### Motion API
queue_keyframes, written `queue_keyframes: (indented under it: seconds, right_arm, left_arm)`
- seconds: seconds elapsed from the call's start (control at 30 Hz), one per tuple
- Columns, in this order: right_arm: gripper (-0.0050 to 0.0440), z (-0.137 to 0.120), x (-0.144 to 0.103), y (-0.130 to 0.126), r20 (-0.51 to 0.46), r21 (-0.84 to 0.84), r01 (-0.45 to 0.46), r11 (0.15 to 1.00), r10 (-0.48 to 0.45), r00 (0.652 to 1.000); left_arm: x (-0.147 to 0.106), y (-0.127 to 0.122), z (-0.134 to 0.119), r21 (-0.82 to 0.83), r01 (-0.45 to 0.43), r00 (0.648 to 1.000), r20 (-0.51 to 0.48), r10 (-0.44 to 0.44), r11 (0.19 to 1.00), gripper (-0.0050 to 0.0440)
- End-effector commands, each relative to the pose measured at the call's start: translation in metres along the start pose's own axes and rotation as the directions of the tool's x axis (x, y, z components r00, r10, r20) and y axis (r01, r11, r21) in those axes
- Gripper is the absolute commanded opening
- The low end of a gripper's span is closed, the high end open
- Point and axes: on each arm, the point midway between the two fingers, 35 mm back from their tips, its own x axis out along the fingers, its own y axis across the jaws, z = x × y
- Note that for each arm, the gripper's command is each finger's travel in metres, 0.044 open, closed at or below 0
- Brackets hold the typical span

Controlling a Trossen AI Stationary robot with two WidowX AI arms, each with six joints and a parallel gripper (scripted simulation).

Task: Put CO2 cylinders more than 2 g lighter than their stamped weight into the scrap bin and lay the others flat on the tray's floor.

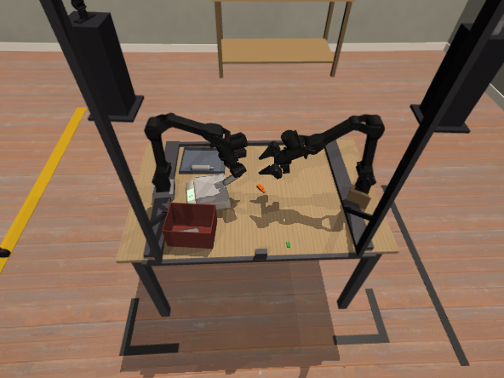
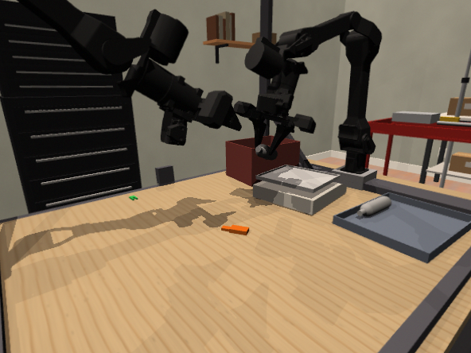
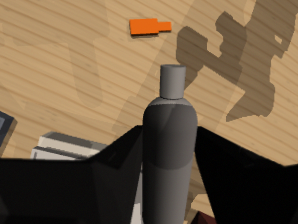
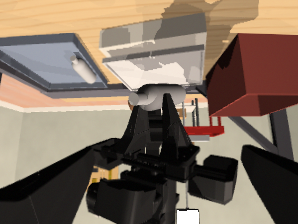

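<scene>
My left gripper (image 1: 233, 175) (image 2: 266, 151) (image 3: 168, 132) is shut on a grey CO2 cylinder (image 1: 230, 180) (image 2: 262, 150) (image 3: 170, 150) (image 4: 150, 96). It holds the cylinder in the air by the grey scale (image 1: 210, 193) (image 2: 298, 191) (image 4: 155, 45), whose platform is bare. A second cylinder (image 1: 201, 166) (image 2: 374, 206) (image 4: 82, 67) lies flat in the grey tray (image 1: 191, 154) (image 2: 418, 228) (image 4: 35, 57). The red scrap bin (image 1: 170, 226) (image 2: 240, 160) (image 4: 245, 80) stands next to the scale, with a grey cylinder (image 1: 189, 230) inside. My right gripper (image 1: 260, 165) is open and empty, facing the left gripper from mid-table.
A small orange piece (image 1: 260, 188) (image 2: 235, 229) (image 3: 149, 26) lies on the table near the middle. A small green piece (image 1: 288, 244) (image 2: 134, 197) lies towards the front edge. Dark rails run along the table's sides, and black frame posts stand at its corners.
</scene>
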Motion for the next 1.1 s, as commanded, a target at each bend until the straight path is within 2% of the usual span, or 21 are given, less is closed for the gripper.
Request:
queue_keyframes:
  seconds: [0.0, 0.03, 0.2, 0.37, 0.53, 0.6, 0.8, 1.07]
  right_arm:
    - [0.044, -0.0112, -0.0044, -0.0002, -0.028, 0.003, 0.0, 1.0, 0.0, 1.0]
    - [0.044, -0.0112, -0.0044, -0.0002, -0.028, 0.003, 0.0, 1.0, 0.0, 1.0]
    - [0.044, -0.0112, -0.0044, -0.0002, -0.028, 0.003, 0.0, 1.0, 0.0, 1.0]
    - [0.044, -0.0112, -0.0044, -0.0002, -0.028, 0.003, 0.0, 1.0, 0.0, 1.0]
    - [0.044, -0.0112, -0.0044, -0.0002, -0.028, 0.003, 0.0, 1.0, 0.0, 1.0]
    - [0.044, -0.0112, -0.0044, -0.0002, -0.028, 0.003, 0.0, 1.0, 0.0, 1.0]
    - [0.044, -0.0112, -0.0044, -0.0002, -0.028, 0.003, 0.0, 1.0, 0.0, 1.0]
    - [0.044, -0.0112, -0.0044, -0.0002, -0.028, 0.003, 0.0, 1.0, 0.0, 1.0]
  left_arm:
    - [-0.0078, -0.005, 0.0082, 0.144, 0.011, 1.0, 0.024, -0.015, 0.989, -0.005]
    - [-0.0078, -0.005, 0.0082, 0.144, 0.011, 1.0, 0.024, -0.015, 0.989, -0.005]
    - [-0.0079, -0.0052, 0.008, 0.417, 0.003, 1.0, 0.022, -0.013, 0.909, -0.005]
    - [-0.008, -0.0052, 0.008, 0.618, -0.003, 1.0, 0.02, -0.012, 0.787, -0.005]
    - [-0.0081, -0.0053, 0.0079, 0.785, -0.008, 1.0, 0.018, -0.011, 0.619, -0.005]
    - [-0.0081, -0.0053, 0.0079, 0.785, -0.008, 1.0, 0.018, -0.011, 0.619, -0.005]
    - [-0.0076, -0.0047, 0.0077, 0.944, -0.012, 1.0, 0.015, -0.006, 0.329, -0.005]
    - [-0.0067, -0.0036, 0.007, 0.999, -0.009, 1.0, 0.009, 0.002, -0.043, -0.005]
